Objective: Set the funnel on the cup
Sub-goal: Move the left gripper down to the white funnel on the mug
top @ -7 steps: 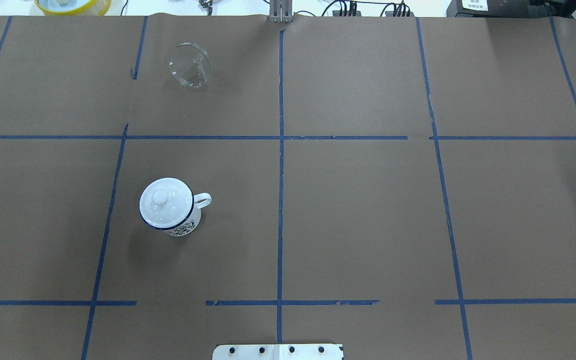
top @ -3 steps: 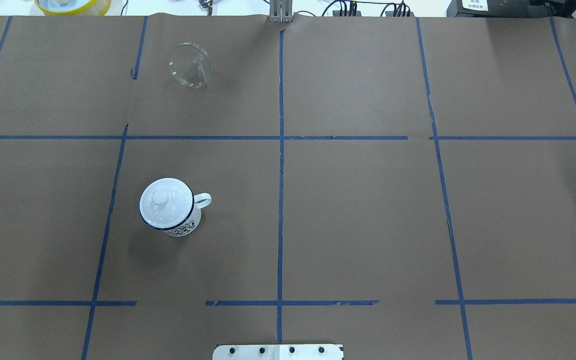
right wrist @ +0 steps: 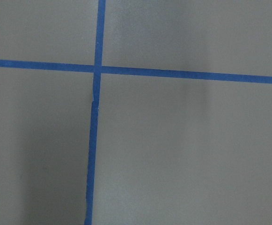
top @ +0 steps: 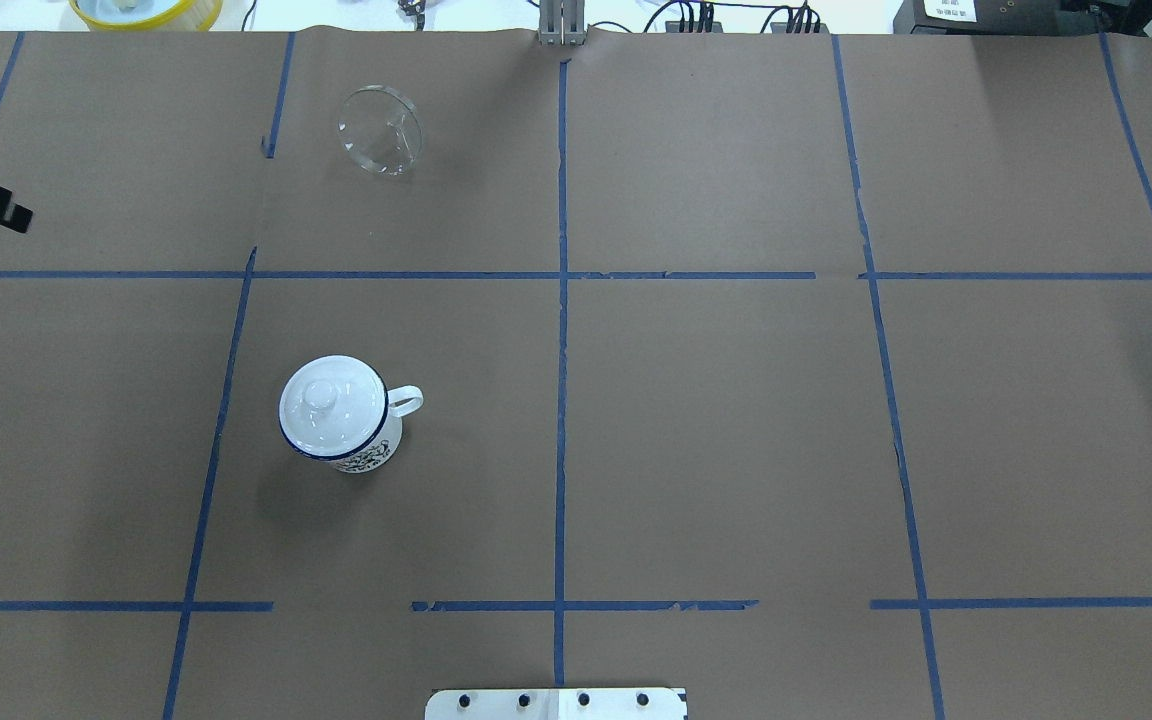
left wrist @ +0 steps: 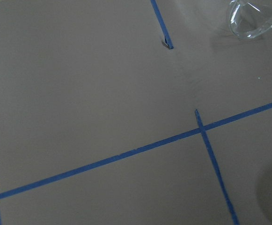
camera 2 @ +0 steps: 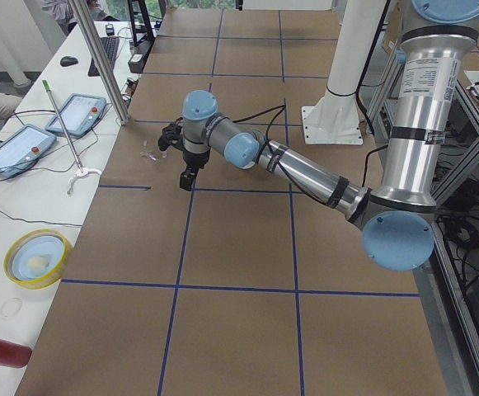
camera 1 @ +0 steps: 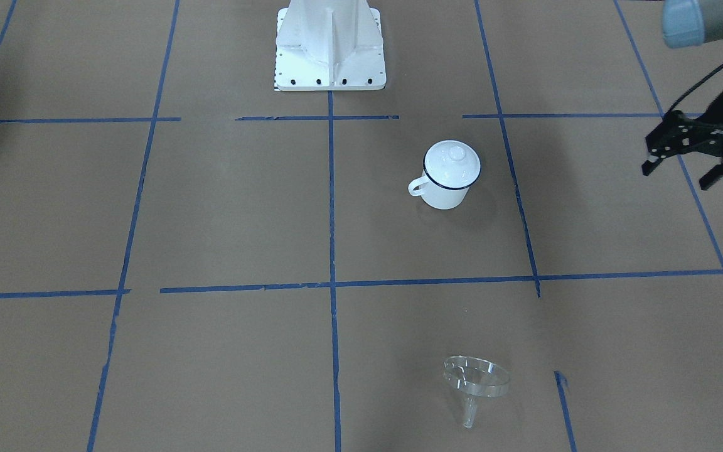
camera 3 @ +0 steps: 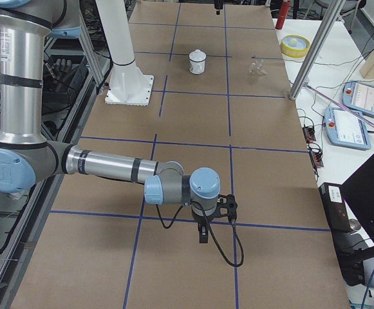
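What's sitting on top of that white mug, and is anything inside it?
A round white knobbed lid sits on the mug, covering its mouth. The inside is hidden, so its contents cannot be seen.

Brown paper-covered table (top: 736, 450), blue tape grid (top: 561, 400), white side bench (camera 2: 12, 216)

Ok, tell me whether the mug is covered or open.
Covered. A white knobbed lid sits flat on the mug, closing its whole mouth down to the blue rim, as the overhead and front views both show.
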Robot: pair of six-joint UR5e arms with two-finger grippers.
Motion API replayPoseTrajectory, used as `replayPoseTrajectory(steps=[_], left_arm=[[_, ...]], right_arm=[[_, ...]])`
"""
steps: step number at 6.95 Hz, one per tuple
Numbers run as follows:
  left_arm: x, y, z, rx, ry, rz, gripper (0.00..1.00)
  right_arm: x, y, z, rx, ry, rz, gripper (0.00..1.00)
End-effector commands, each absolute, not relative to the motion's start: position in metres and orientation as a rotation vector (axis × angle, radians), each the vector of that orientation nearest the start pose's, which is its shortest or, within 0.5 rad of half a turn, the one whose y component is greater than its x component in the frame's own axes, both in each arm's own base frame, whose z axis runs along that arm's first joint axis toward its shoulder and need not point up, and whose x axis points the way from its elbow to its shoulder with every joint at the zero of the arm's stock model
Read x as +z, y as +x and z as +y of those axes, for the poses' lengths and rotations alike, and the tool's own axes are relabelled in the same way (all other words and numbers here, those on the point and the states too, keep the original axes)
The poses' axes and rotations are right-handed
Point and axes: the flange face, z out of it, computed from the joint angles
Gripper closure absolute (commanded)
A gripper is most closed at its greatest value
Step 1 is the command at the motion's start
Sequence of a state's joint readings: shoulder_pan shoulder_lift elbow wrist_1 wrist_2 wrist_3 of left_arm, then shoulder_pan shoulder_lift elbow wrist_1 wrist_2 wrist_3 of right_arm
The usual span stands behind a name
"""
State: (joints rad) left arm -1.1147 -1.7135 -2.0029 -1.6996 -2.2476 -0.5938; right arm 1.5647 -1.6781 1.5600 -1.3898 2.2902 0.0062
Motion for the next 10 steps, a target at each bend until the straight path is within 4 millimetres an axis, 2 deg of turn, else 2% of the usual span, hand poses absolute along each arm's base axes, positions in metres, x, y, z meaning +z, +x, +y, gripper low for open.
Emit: replayPoseTrajectory(steps=[1, 4, 5, 7, 10], left_arm=[[0.294, 0.28, -0.45, -0.05, 0.18, 0.95, 0.0], [0.263, 0.375, -0.416, -0.123, 0.095, 0.91, 0.0], [0.248, 0.393, -0.41, -0.137, 0.082, 0.877, 0.0], [0.25, 0.408, -0.397, -0.137, 0.082, 0.862, 0.0], [0.264, 0.415, -0.401, -0.147, 0.082, 0.827, 0.01]], right_arm=[[0.7, 0.065, -0.449, -0.023, 0.056, -0.72, 0.0], [0.7, 0.065, -0.449, -0.023, 0.056, -0.72, 0.0], [0.7, 0.065, -0.449, -0.023, 0.056, -0.72, 0.0], [0.7, 0.065, -0.449, -0.023, 0.056, -0.72, 0.0], [0.7, 0.065, -0.449, -0.023, 0.056, -0.72, 0.0]])
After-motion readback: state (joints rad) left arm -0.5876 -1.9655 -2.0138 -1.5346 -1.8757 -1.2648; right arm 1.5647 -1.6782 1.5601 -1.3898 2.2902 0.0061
